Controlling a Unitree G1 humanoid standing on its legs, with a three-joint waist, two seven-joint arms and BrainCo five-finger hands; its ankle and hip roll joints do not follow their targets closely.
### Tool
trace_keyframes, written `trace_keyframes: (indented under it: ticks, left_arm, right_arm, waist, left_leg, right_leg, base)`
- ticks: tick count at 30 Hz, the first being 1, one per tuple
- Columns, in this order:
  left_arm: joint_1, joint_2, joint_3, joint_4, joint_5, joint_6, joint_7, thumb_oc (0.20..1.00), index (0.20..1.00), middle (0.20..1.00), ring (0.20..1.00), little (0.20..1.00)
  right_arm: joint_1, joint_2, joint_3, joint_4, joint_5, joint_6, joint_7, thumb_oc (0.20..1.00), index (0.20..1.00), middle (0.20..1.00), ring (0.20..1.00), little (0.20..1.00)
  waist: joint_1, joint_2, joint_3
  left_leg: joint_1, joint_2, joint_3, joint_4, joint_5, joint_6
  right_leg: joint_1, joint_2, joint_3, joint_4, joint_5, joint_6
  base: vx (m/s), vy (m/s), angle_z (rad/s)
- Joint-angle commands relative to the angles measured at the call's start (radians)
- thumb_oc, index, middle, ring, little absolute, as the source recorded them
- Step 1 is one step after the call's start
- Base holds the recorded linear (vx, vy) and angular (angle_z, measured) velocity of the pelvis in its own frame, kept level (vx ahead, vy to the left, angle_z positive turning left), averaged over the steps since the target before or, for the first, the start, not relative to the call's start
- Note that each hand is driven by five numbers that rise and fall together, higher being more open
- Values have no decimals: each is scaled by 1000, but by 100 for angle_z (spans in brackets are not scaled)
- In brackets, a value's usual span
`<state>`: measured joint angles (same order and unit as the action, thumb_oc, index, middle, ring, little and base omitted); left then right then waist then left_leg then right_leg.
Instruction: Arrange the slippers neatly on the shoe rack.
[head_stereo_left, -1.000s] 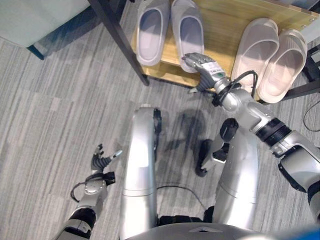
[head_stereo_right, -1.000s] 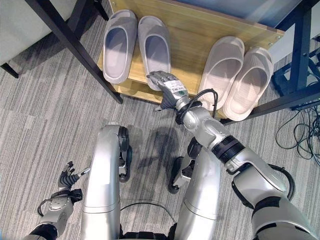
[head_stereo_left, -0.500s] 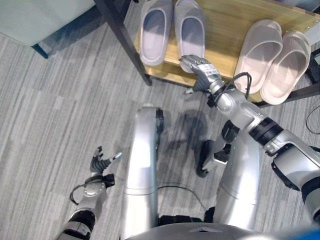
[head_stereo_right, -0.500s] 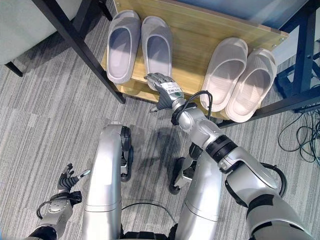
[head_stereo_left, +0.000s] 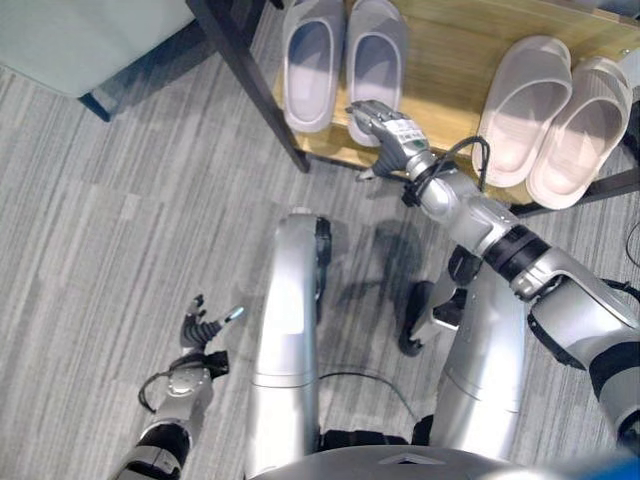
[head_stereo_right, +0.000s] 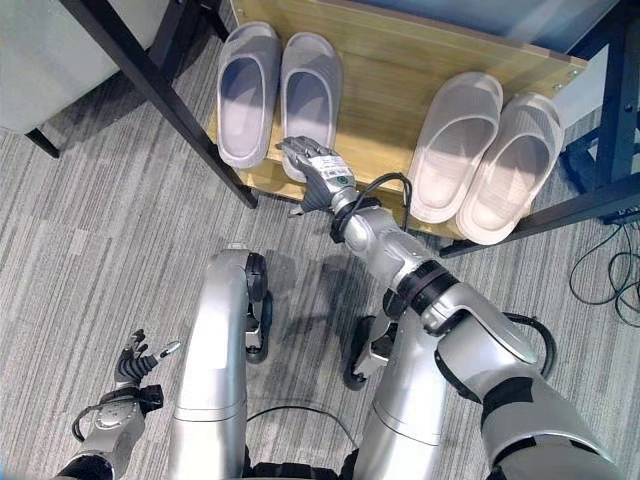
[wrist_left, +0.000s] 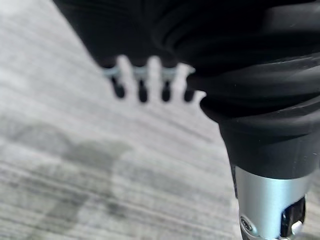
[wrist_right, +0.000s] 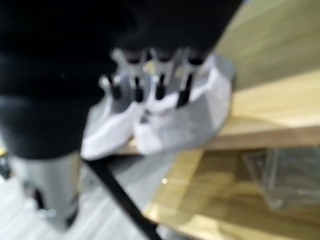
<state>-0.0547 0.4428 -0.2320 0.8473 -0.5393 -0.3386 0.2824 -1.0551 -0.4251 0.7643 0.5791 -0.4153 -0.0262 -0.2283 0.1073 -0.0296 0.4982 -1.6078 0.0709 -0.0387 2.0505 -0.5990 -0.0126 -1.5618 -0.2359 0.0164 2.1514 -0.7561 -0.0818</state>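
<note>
Right hand (head_stereo_left: 385, 128), fingers straight and together, rests at the heel of the inner grey slipper (head_stereo_left: 375, 50) on the shoe rack (head_stereo_left: 450, 60). I'd nudge gently and squarely so it lines up with its mate (head_stereo_left: 310, 60). Left hand (head_stereo_left: 200, 330) hangs relaxed, spread.

Matt grey foam-like slippers (head_stereo_left: 345, 62) and a paler pair (head_stereo_left: 555, 112) sit on a smooth light-wood shoe rack (head_stereo_left: 450, 60) with black metal legs, above ribbed grey carpet (head_stereo_left: 100, 220).
</note>
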Motion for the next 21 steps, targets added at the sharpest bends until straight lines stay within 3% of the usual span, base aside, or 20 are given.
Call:
trace_keyframes:
  ticks: [1,13,17,21]
  left_arm:
    - [45,31,-27,-26,-19,-38,13,1000,1000,1000,1000,1000]
    - [35,20,-32,-1,-37,-40,14,1000,1000,1000,1000,1000]
    - [43,12,-22,-8,-38,-44,21,1000,1000,1000,1000,1000]
    - [52,-2,32,2,-44,-44,26,1000,1000,1000,1000,1000]
  right_arm:
    - [-97,57,60,37,52,0,-19,1000,1000,1000,1000,1000]
    - [-121,75,63,92,55,4,-57,1000,1000,1000,1000,1000]
    - [-119,34,46,18,31,-11,-101,1000,1000,1000,1000,1000]
    - [-112,-90,13,-123,-91,-4,-131,1000,1000,1000,1000,1000]
  waist:
    - [51,11,22]
    - [53,14,22]
    - [47,6,22]
    - [25,-22,22]
  left_leg:
    - [38,-28,-76,39,-151,-6]
    - [38,-28,-74,43,-149,-6]
    - [38,-27,-71,37,-146,-7]
    - [38,-26,-72,42,-141,-12]
  right_leg:
    - [-8,43,185,-26,51,5]
    - [-8,42,188,-20,53,6]
    - [-8,44,193,-21,56,7]
    - [-8,51,198,-14,53,7]
  base:
    - [0,0,0]
    - [0,0,0]
    - [0,0,0]
    - [0,0,0]
